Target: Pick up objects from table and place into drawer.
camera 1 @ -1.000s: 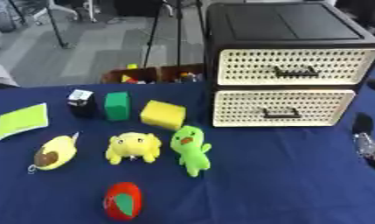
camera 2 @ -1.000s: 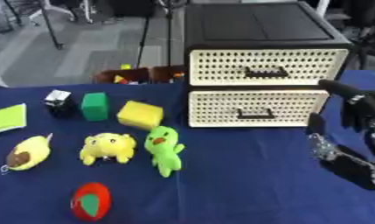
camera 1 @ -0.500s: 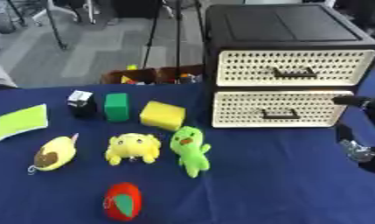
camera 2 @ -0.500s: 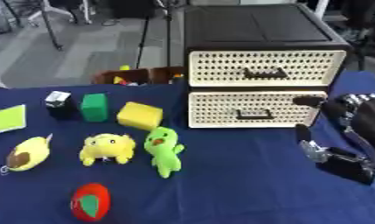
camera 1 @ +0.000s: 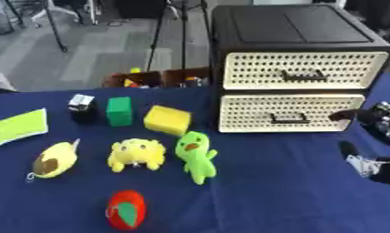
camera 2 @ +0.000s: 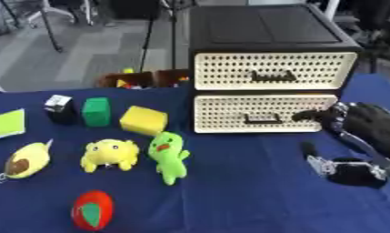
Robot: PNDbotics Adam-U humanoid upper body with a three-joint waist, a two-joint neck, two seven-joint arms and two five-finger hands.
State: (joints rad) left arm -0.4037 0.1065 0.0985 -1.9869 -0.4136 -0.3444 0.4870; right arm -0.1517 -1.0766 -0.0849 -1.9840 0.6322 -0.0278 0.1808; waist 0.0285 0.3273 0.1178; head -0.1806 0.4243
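The right hand (camera 2: 358, 136) has moved leftward since the earlier frames and now sits just beside the right end of the lower drawer (camera 2: 261, 113), fingers (camera 2: 309, 114) extended toward the drawer front, curled round nothing. No contact with the drawer handle (camera 2: 263, 119) is visible. Both drawers of the black drawer unit (camera 2: 265, 32) are closed; the upper drawer (camera 2: 273, 70) sits directly above the lower.

On the blue table (camera 2: 229, 191), left of the unit, the toys are unchanged. The green plush (camera 2: 169, 157) lies with its long axis running near-to-far, head toward the unit. Beside it are the yellow plush (camera 2: 108, 154), avocado toy (camera 2: 24, 163), red strawberry toy (camera 2: 92, 210), yellow sponge (camera 2: 143, 120) and green block (camera 2: 95, 111).
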